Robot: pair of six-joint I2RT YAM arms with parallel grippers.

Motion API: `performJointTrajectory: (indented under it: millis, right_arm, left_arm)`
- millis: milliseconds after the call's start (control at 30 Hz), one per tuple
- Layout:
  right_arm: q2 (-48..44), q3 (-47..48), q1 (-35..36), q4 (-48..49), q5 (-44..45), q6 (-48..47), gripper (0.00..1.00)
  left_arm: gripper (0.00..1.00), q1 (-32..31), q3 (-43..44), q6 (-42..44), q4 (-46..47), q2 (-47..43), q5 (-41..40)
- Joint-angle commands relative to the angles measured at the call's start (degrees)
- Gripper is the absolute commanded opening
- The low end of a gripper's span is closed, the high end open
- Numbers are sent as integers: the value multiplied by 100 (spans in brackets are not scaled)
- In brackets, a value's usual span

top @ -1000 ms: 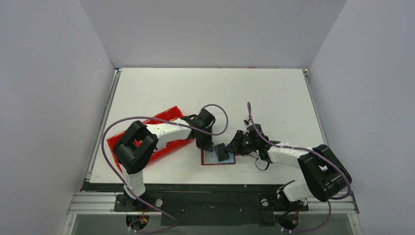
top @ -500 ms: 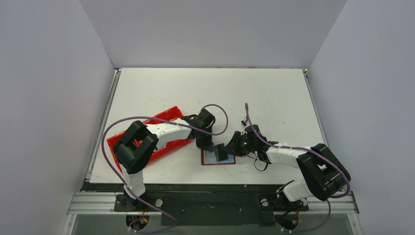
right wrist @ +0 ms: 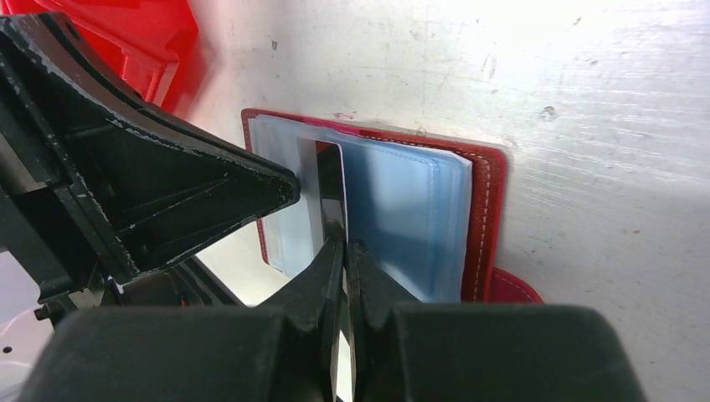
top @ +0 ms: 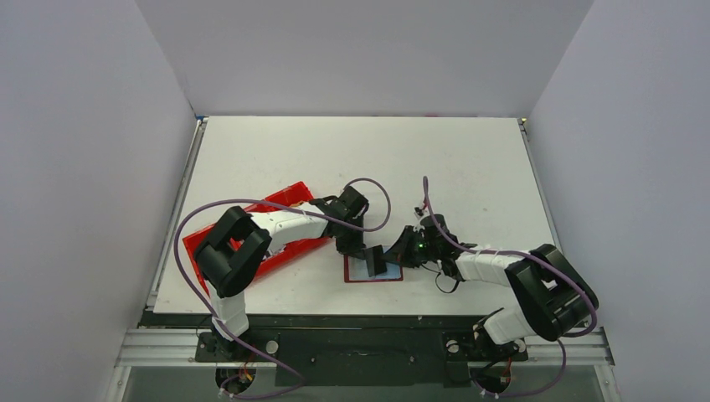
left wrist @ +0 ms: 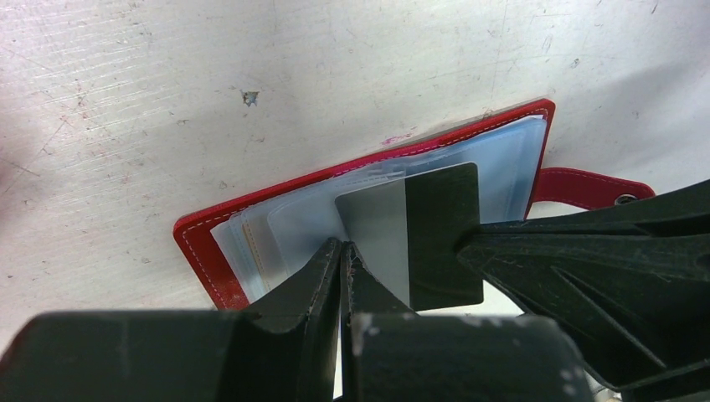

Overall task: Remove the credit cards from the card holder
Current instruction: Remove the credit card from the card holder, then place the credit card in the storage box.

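The card holder lies open near the table's front edge, dark red with grey-blue pockets. It also shows in the left wrist view and the right wrist view. One credit card, grey with a broad dark band, stands tilted up out of a pocket; it is edge-on in the right wrist view. My right gripper is shut on the card's edge. My left gripper is shut, its tips pressed on the pocket beside the card. A tan card edge shows in a left pocket.
A bright-red plastic tray lies left of the holder, under my left arm, and shows in the right wrist view. The holder's red strap tab sticks out on its right side. White table stretches behind both grippers.
My right gripper has shifted slightly left toward the left gripper, and the card stands a little steeper. The left arm and the holder have not visibly moved.
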Motion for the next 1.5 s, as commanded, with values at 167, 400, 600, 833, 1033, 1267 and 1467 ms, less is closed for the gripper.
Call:
performJointTrajectory:
  millis: [167, 400, 600, 833, 1033, 1267, 1467]
  right_arm:
    - [-583, -103, -386, -335, 289, -170, 0]
    - [-895, -68, -539, -657, 362, -277, 0]
    - [-1028, 25, -554, -764, 346, -270, 0]
    - [-1167, 162, -553, -898, 320, -243, 0]
    - [-1235, 231, -566, -927, 306, -178, 0]
    - [-1297, 461, -571, -661, 129, 116, 0]
    - [-1166, 573, -582, 11, -190, 649, 0]
  left_arm:
    - [0, -15, -155, 97, -68, 332, -306]
    - [0, -16, -139, 108, -55, 312, -302]
    - [0, -18, -49, 169, -83, 173, -318]
    - [8, 19, 317, 259, -244, -291, -265]
    - [37, 256, 404, 254, -200, -855, 51]
    - [44, 888, -113, 36, 508, -1512, 1084]
    - [48, 1346, -390, -137, 910, -1870, 1927]
